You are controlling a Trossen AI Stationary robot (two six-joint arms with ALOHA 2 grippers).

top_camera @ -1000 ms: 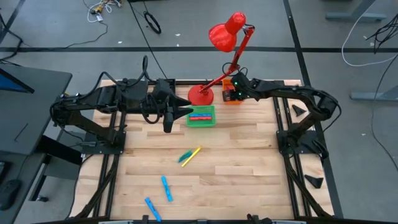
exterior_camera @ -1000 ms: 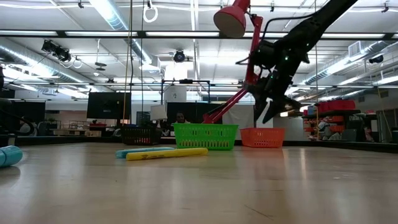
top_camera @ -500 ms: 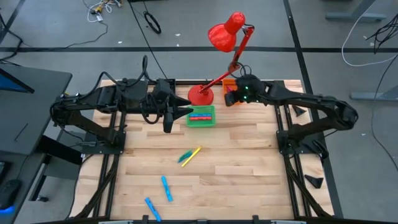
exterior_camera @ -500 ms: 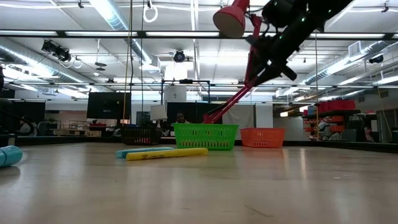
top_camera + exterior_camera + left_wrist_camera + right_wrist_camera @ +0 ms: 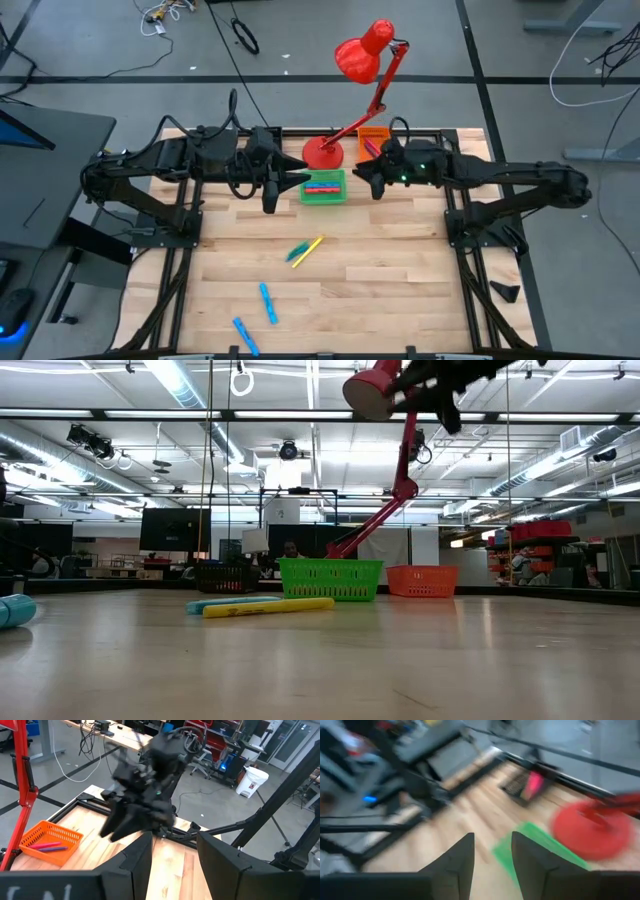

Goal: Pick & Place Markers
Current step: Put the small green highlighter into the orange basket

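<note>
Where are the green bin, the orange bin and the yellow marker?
green bin [image 5: 323, 189], high view, on the markers-filled middle's rim edge.
orange bin [image 5: 50, 841], left wrist view, on its front wall.
yellow marker [image 5: 268, 607], low view, on its barrel's middle.

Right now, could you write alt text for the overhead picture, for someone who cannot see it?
Seen from above, two dark robot arms meet over the far edge of a pale wooden table, the left gripper and right gripper flanking a small green plastic bin beside a red desk lamp. A yellow marker and blue markers lie loose nearer the front.
</note>
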